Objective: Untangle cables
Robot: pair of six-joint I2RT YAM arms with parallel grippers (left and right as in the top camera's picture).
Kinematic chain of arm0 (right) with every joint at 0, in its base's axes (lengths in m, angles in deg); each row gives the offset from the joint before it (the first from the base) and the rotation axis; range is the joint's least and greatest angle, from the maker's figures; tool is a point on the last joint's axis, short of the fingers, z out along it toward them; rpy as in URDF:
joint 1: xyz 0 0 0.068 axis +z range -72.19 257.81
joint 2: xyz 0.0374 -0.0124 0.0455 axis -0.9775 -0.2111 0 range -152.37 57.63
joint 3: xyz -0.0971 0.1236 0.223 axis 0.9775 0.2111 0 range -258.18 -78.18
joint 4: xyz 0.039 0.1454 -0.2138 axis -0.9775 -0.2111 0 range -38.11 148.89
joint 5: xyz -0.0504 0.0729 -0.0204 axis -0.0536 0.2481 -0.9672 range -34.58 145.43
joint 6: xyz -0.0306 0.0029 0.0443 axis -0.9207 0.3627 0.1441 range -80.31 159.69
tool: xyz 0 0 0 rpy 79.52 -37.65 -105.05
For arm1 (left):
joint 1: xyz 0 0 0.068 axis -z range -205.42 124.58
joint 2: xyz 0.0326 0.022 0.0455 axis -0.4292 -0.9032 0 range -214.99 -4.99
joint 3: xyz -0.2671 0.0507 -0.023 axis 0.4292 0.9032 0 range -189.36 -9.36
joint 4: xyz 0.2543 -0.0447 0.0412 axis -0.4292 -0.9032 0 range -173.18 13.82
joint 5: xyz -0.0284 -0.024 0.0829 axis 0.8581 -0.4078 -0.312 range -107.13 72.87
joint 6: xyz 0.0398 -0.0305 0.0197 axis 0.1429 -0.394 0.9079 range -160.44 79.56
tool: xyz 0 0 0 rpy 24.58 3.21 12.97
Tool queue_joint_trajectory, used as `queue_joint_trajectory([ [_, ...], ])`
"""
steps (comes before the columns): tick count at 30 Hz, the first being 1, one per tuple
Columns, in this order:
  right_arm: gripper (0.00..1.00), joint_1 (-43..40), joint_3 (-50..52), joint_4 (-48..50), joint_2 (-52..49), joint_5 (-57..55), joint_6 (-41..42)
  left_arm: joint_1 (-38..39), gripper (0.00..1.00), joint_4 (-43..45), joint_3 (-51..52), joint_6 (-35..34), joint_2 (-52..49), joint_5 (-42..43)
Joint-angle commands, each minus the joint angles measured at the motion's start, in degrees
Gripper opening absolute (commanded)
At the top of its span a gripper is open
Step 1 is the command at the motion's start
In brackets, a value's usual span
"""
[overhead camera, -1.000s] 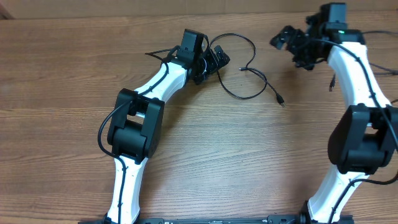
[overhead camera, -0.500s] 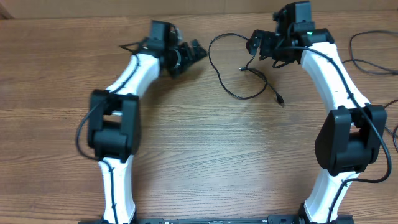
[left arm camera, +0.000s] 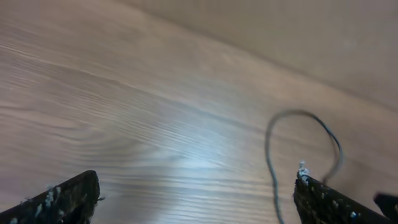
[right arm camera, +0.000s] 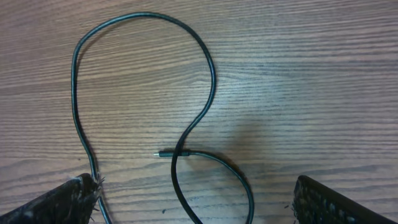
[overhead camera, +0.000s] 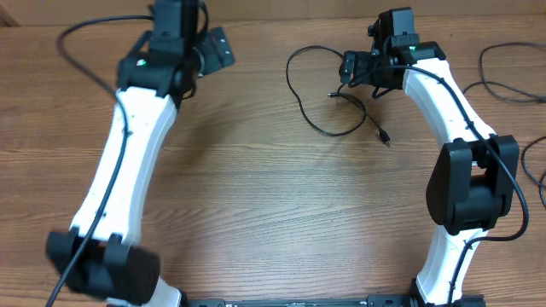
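Note:
One thin black cable lies in loose crossing loops at the table's upper middle, with one plug end at its lower right. My right gripper hovers open just above the right side of the loops. In the right wrist view the cable curls ahead and between the wide-apart fingers, crossing itself beside a small plug tip; the right gripper holds nothing. My left gripper stands open to the far left of the cable. In its blurred view, the cable curves near the right finger of the left gripper.
More black cords lie at the table's right edge, beyond the right arm. The left arm stretches diagonally across the left half of the wooden table. The table's far edge runs just behind both grippers.
The left arm has swung up and to the left, away from the cable, stretching out long. The right gripper has moved left and now sits over the loops. Both stayed open.

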Motion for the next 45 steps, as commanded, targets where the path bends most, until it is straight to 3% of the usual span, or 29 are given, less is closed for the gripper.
queue_joint_trajectory([
  [1, 1.0, -0.02, 2.27, 0.52, -0.17, 1.99, -1.31, 0.04, 0.99, -1.4, -1.18, 1.03, 5.33, -13.03],
  [8, 0.98, 0.9, 8.31, 3.8, -0.26, 7.69, -13.25, 0.04, 1.0, -1.6, -1.18, -2.36, 12.09, -26.18],
  [13, 0.86, 1.09, 12.59, 9.49, -0.35, 4.81, -25.22, 0.04, 1.0, -2.51, -1.14, -2.36, 12.31, -27.52],
  [18, 0.79, 1.09, 14.1, 14.93, -0.72, -1.01, -30.73, 0.04, 1.0, -4.35, -1.07, -2.36, 12.09, -27.5],
  [26, 0.57, 1.09, 14.97, 16.7, -3.48, 3.78, -31.45, 0.04, 1.0, -5.46, -1.07, -2.12, 12.09, -27.54],
  [35, 0.55, 1.09, 15.41, 16.04, -3.8, 8.98, -31.54, 0.04, 1.0, -7.65, -1.07, -2.12, 12.09, -27.52],
  [40, 0.46, 1.05, 15.41, 18.16, -4.48, 7.39, -31.52, 0.07, 0.99, -7.78, -1.07, -2.12, 12.09, -27.5],
  [44, 0.33, 1.05, 15.41, 21.16, -5.03, 2.16, -31.54, 0.07, 1.0, -7.78, -1.07, -2.12, 12.09, -27.5],
  [45, 0.2, 1.01, 15.41, 22.47, -5.03, 1.05, -31.54, 0.07, 1.0, -7.78, -1.07, -2.12, 12.09, -27.5],
])
